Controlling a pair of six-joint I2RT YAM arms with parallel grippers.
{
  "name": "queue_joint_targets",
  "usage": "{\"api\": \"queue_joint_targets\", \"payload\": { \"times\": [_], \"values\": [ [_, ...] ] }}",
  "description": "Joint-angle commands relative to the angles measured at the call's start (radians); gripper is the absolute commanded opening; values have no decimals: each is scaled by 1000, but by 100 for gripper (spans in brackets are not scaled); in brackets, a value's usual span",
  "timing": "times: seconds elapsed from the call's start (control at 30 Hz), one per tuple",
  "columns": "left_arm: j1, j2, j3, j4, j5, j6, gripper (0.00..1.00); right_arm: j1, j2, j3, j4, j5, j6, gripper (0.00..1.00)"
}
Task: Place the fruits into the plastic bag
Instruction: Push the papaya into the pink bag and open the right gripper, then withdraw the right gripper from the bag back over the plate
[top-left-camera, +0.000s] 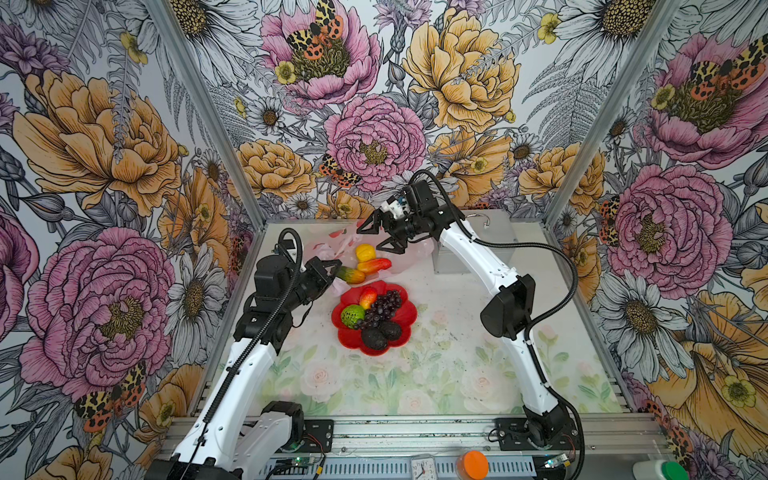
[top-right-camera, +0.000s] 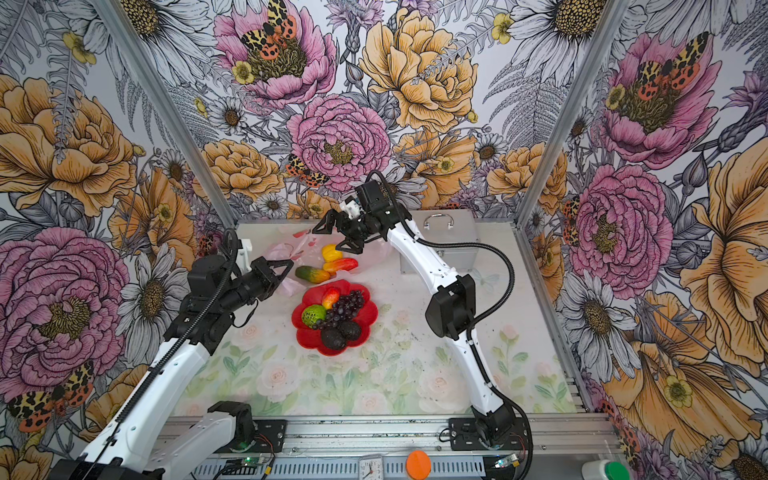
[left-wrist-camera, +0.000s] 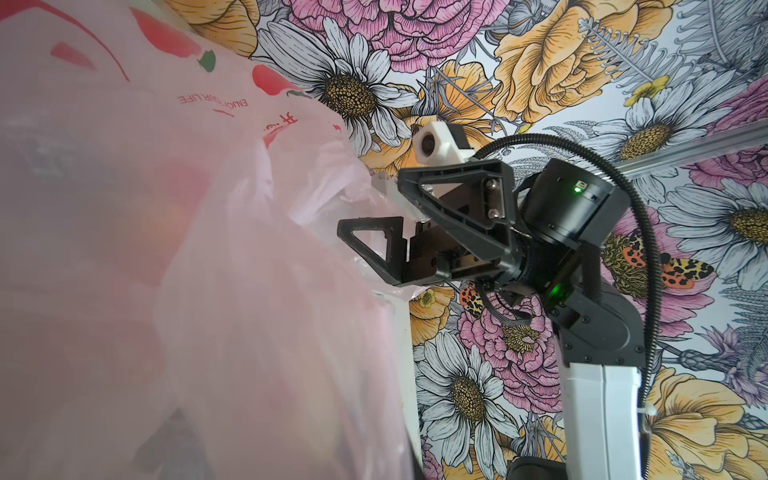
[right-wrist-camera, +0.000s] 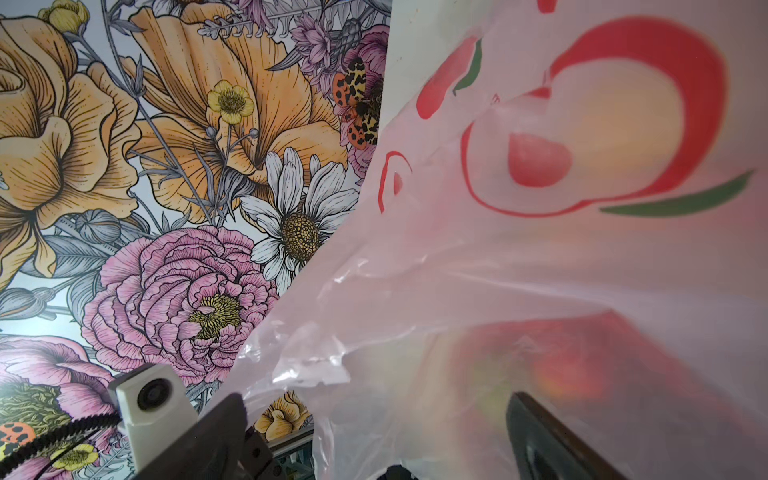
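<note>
The pale-pink plastic bag (top-left-camera: 332, 245) lies crumpled at the back of the table. My left gripper (top-left-camera: 332, 266) is shut on its near edge; the film (left-wrist-camera: 208, 249) covers the left half of the left wrist view and hides the jaws. My right gripper (top-left-camera: 369, 239) stands wide open over the bag's mouth, with film (right-wrist-camera: 498, 270) draped between its fingers (right-wrist-camera: 540, 436). A yellow round fruit (top-left-camera: 365, 252), a red-orange one (top-left-camera: 375, 265) and a green-orange elongated one (top-left-camera: 351, 274) lie at the bag. The red plate (top-left-camera: 409, 316) holds a grape bunch (top-left-camera: 384, 307), a bumpy green ball (top-left-camera: 352, 316), blackish fruits (top-left-camera: 374, 337) and a red-orange fruit (top-left-camera: 368, 297).
A silver metal case (top-left-camera: 478, 249) stands at the back right, just behind my right forearm. Beyond the table's front rail sit a small clock (top-left-camera: 423, 469), an orange cap (top-left-camera: 472, 463) and a green-capped bottle (top-left-camera: 673, 471). Flowered walls close in three sides.
</note>
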Motion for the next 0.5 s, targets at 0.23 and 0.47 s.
{"api": "queue_joint_targets", "payload": {
  "times": [0.23,0.47],
  "values": [
    [14,11,-4,50,13,-21,0,10,-253,-160,-19,197,-344,100],
    [16,10,-6,42,13,-18,0,149,-436,-327,-38,682,-759,99]
  ]
}}
